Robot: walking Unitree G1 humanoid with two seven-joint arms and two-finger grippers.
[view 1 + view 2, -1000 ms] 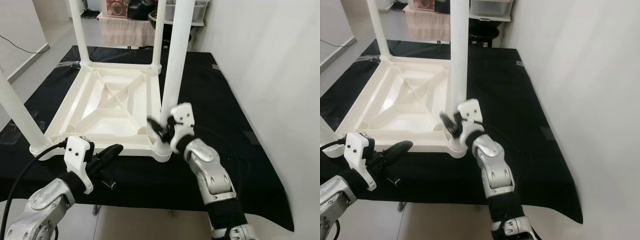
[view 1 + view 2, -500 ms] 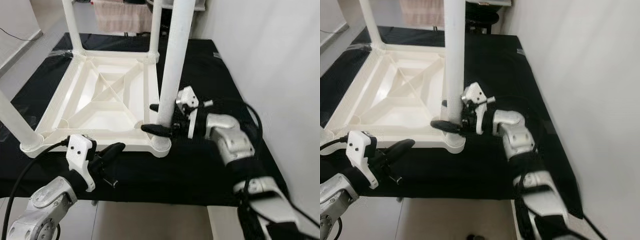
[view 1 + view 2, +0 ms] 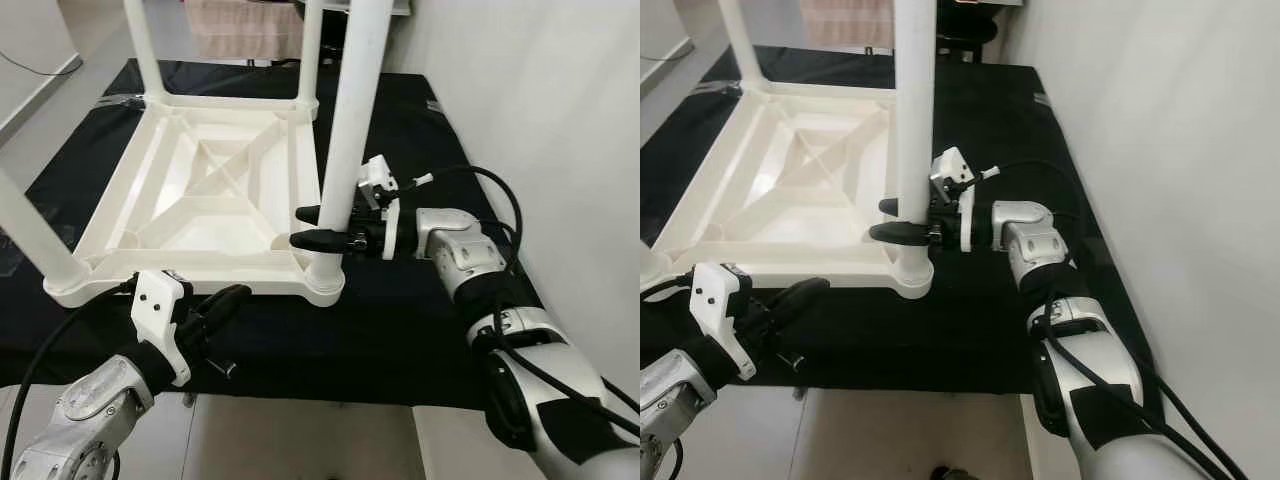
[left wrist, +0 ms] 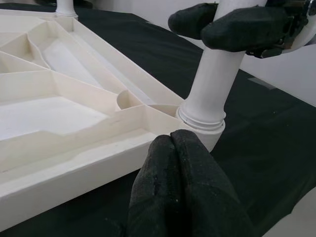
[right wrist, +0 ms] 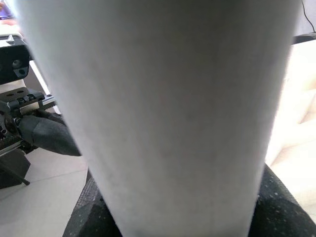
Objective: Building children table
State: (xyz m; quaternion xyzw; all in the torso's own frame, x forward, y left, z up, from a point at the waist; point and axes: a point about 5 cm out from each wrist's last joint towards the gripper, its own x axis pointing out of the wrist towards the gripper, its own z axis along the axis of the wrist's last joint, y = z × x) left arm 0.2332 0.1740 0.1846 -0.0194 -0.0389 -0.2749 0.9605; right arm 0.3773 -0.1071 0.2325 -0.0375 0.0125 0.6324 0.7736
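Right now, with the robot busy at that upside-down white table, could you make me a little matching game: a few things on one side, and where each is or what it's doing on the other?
Things
1. right gripper
2. left gripper
3. tabletop
4. black cloth

States
A. spread under everything
B. lying upside down, ribbed underside up
C. fingers on either side of the near right leg, low down
D. fingers pressed together, just off the tabletop's near edge

Pairs: 1-C, 2-D, 3-B, 4-A
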